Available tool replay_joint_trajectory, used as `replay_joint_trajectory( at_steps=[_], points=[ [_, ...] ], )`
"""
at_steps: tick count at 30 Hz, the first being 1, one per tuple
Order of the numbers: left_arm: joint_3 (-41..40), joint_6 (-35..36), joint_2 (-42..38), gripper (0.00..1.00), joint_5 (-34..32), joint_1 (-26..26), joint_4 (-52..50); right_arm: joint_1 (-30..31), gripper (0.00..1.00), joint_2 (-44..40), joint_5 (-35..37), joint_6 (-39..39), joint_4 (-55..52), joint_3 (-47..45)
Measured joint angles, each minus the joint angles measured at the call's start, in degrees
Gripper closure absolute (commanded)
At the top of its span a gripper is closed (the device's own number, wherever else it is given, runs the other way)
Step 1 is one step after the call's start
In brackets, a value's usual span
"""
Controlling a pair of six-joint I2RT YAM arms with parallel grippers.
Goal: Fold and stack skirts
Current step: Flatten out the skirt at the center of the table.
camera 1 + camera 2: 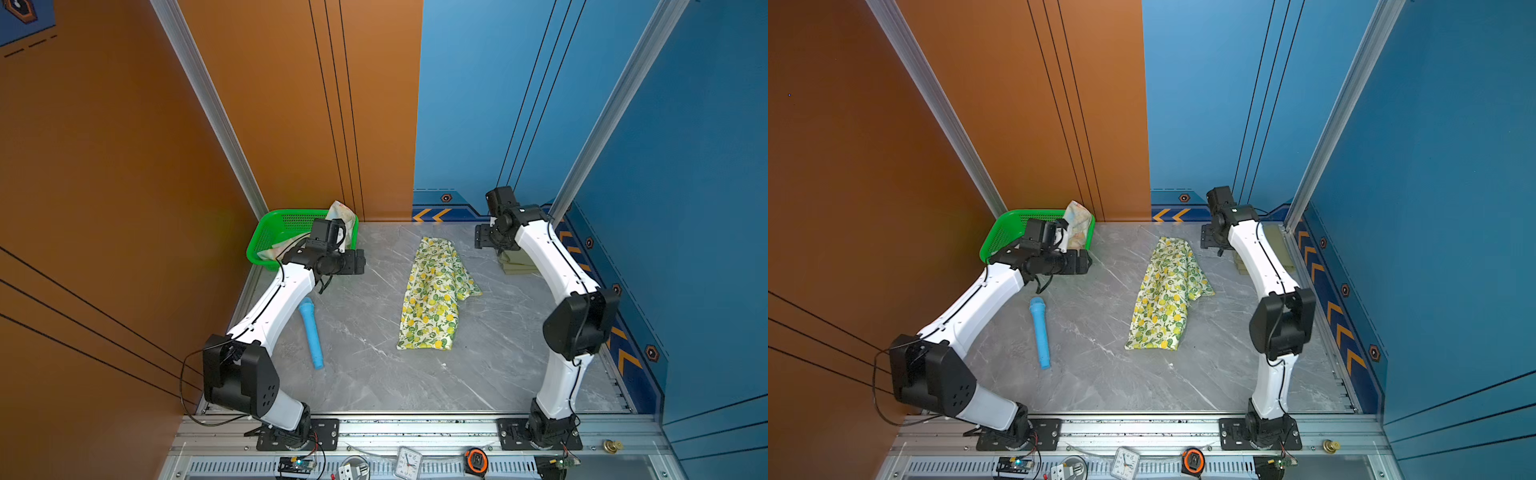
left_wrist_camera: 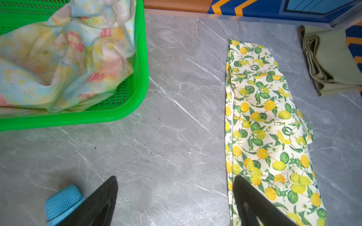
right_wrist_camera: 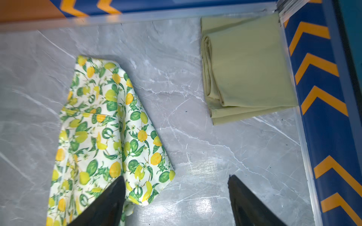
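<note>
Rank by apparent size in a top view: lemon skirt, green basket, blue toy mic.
1-2, unranked: lemon skirt, green basket. They look alike, and the left arm hides part of the basket.
3: blue toy mic, clearly smallest.

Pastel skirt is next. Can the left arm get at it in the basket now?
Probably yes: the left gripper hangs close to the green basket, jaws open and empty, and the pastel skirt lies uncovered inside.

Olive skirt [image 1: 515,268] mostly behind right arm [image 1: 552,257], pastel skirt [image 1: 343,214] partly behind left arm [image 1: 328,249].
</note>
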Motion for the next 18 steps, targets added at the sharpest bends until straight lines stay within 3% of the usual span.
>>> replay_joint_trajectory(
  at_steps=[4,11,18],
  points=[
    [0.2,1.3,2.0,0.07,-3.2,-8.6,-1.8,-0.7,0.21,-12.0,-2.9,1.8,5.7,-15.1],
    [0.3,3.5,5.3,0.10,-9.3,-23.0,-5.9,-2.3,0.22,-18.7,-8.2,5.9,12.3,-37.1],
    [-8.3,5.3,3.2,0.09,-13.9,-34.2,-5.6,-3.5,0.22,-29.7,-12.2,9.3,17.7,-46.4]
  ],
)
